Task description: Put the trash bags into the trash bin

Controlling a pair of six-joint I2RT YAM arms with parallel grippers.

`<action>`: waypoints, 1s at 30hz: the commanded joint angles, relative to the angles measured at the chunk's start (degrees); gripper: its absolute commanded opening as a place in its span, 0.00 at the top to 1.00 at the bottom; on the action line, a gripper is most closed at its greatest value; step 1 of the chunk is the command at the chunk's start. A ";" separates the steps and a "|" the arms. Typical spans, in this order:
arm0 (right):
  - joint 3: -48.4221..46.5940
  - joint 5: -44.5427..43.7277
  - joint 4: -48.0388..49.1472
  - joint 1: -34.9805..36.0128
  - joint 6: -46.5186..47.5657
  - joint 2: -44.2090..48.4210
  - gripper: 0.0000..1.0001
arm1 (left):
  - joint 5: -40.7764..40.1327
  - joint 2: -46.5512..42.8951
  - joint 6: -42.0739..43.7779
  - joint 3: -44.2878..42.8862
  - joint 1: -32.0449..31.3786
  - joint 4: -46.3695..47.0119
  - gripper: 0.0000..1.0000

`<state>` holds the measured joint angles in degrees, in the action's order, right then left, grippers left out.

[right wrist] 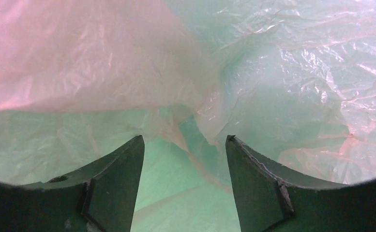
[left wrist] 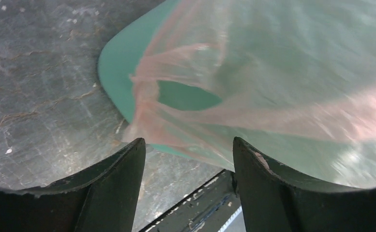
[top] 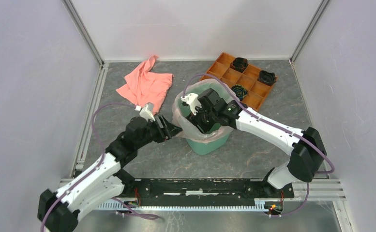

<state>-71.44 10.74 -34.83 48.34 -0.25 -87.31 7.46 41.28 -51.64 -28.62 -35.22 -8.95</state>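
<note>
The mint-green trash bin [top: 210, 142] stands mid-table. The thin pink trash bag [top: 180, 115] lines it, with its edge folded over the rim. My left gripper [top: 175, 129] is open and empty at the bin's left outer side. In the left wrist view its fingertips [left wrist: 188, 142] sit just short of the bag film [left wrist: 253, 72] that hangs over the bin wall [left wrist: 118, 63]. My right gripper [top: 203, 123] reaches down inside the bin. In the right wrist view it [right wrist: 185, 139] is open, with crinkled bag film [right wrist: 79, 63] all around and nothing between the jaws.
A salmon-pink cloth [top: 144, 84] lies at the back left. An orange compartment tray [top: 224, 72] with black items [top: 239, 63] stands behind the bin on the right. The arms' mounting rail [top: 200, 186] runs along the near edge. Walls close in on three sides.
</note>
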 commanded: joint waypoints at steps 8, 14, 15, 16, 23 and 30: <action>-8.39 -2.82 -0.24 0.26 -3.50 2.75 0.28 | -3.44 10.55 3.96 1.62 -0.12 5.42 0.33; -11.19 -5.81 0.13 0.29 -4.68 9.90 0.21 | -3.79 9.94 4.73 2.13 -0.12 4.55 0.33; -10.83 -7.70 0.35 0.27 -4.88 11.89 0.20 | -3.73 9.88 4.90 2.04 -0.15 4.35 0.33; -10.16 -9.96 0.63 0.24 -5.17 13.91 0.19 | -3.63 9.93 5.03 1.95 -0.13 4.22 0.33; 3.85 -31.11 3.91 -2.63 -6.31 30.03 0.30 | -1.76 9.53 4.81 2.07 -0.14 4.20 0.31; 10.33 -32.39 0.90 -5.32 -4.50 32.18 0.40 | -1.14 9.34 4.42 2.30 -0.15 4.48 0.31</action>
<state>-64.82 -18.90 -32.45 43.18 -5.74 -53.67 5.26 50.96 -49.17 -26.46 -35.22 -6.28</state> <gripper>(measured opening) 0.628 0.688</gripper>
